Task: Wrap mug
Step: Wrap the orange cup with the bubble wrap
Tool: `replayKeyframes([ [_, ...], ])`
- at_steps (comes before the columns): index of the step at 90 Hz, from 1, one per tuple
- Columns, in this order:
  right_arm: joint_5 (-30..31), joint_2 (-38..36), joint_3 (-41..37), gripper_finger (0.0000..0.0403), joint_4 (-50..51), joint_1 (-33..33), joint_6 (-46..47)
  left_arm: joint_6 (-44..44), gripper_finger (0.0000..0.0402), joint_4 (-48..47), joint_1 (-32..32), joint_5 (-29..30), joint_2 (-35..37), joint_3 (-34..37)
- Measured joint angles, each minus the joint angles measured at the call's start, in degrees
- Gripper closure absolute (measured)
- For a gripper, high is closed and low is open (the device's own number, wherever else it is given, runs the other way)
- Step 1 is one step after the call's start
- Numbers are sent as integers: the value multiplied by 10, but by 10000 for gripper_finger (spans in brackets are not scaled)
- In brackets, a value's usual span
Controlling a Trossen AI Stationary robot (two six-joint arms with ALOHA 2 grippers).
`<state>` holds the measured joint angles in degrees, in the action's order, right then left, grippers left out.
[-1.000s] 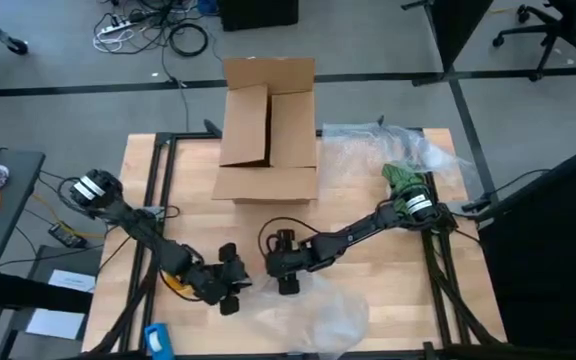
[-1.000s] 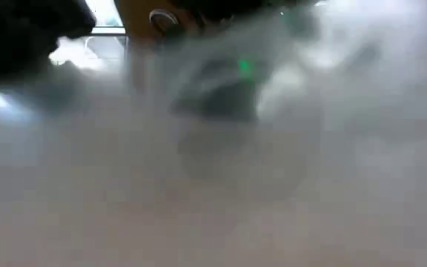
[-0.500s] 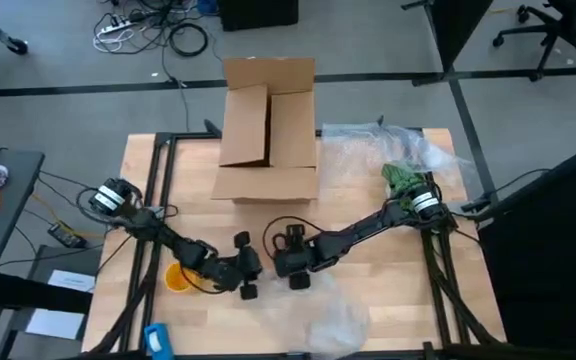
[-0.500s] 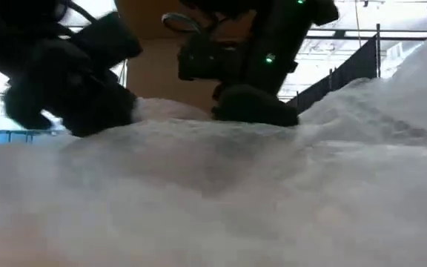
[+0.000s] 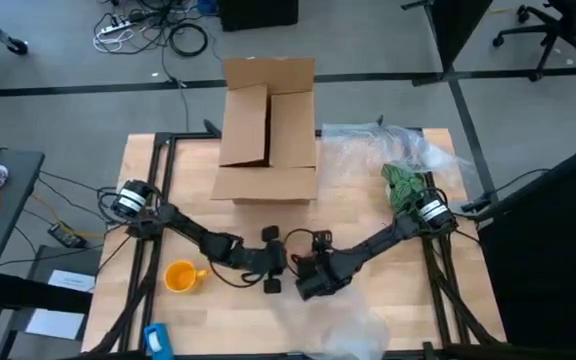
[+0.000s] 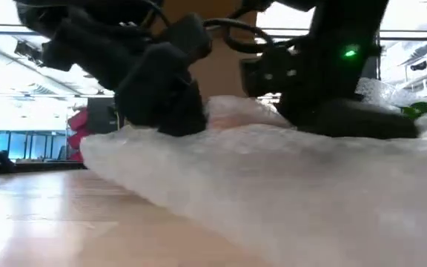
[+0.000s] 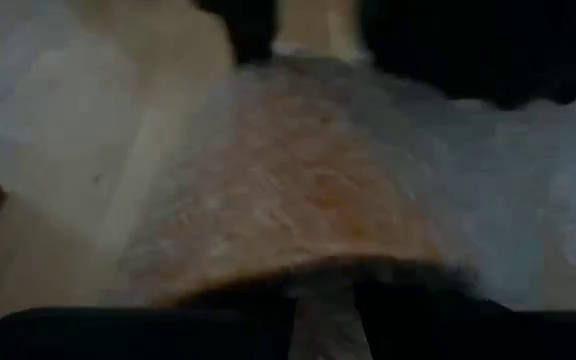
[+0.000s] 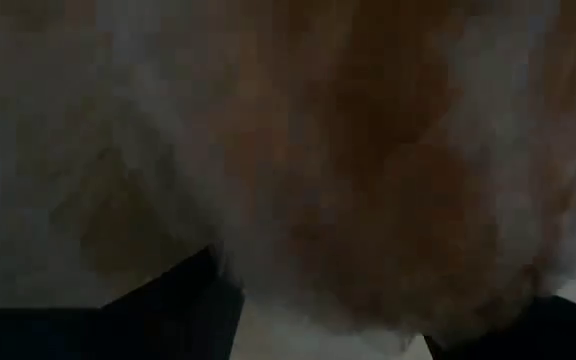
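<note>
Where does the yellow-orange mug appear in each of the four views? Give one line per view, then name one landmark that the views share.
High view: the mug stands alone on the table's left side, handle pointing right.
Low view: not in it.
Left wrist view: not in it.
Right wrist view: not in it.
Shared landmark: the clear plastic sheet, near the table's front edge in the high view, fills the low view's foreground.

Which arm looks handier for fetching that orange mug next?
Probably the left. The mug stands bare on the left half of the table, beside the left arm; the left tool is nearer to it than the right tool, which would have to cross over.
</note>
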<state>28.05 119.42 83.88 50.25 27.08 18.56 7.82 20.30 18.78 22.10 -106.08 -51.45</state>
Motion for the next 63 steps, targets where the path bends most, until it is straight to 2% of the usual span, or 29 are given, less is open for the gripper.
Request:
replayKeyframes([
  [11,5,-5,-3,181,0,2,-29,6,302,-62,-4,-6,1,-17],
  [21,12,-7,-26,187,-51,-11,-68,23,282,-114,-4,-2,3,-19],
  [30,-11,-12,-45,190,-94,-32,-92,30,268,-140,-3,6,4,-20],
  [50,-24,-13,-46,195,-124,-52,-96,13,264,-177,0,26,11,-19],
  [63,-18,-17,-45,195,-143,-54,-105,46,256,-289,-5,17,41,-37],
])
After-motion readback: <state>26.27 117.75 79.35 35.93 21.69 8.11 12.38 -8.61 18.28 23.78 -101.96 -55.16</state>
